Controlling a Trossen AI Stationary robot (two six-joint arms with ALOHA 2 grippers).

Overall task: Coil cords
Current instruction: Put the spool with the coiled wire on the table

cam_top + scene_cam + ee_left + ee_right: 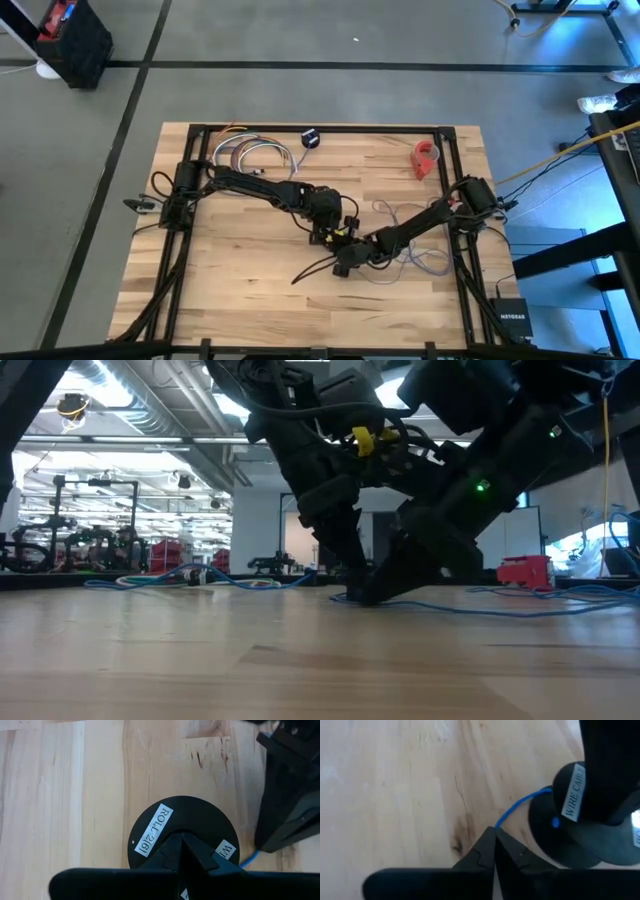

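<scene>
Right gripper (495,837), fingers pressed together, pinches the blue cord (520,806) beside its black disc (560,837) at the table's (240,270) centre; left gripper (182,845), also closed, grips that disc from above, cord trailing rightward in loose loops.

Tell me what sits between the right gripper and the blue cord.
Nothing visible. The right gripper is shut with the blue cord running right into its fingertips, beside the black spool. The left gripper is shut on that spool's middle.
</scene>
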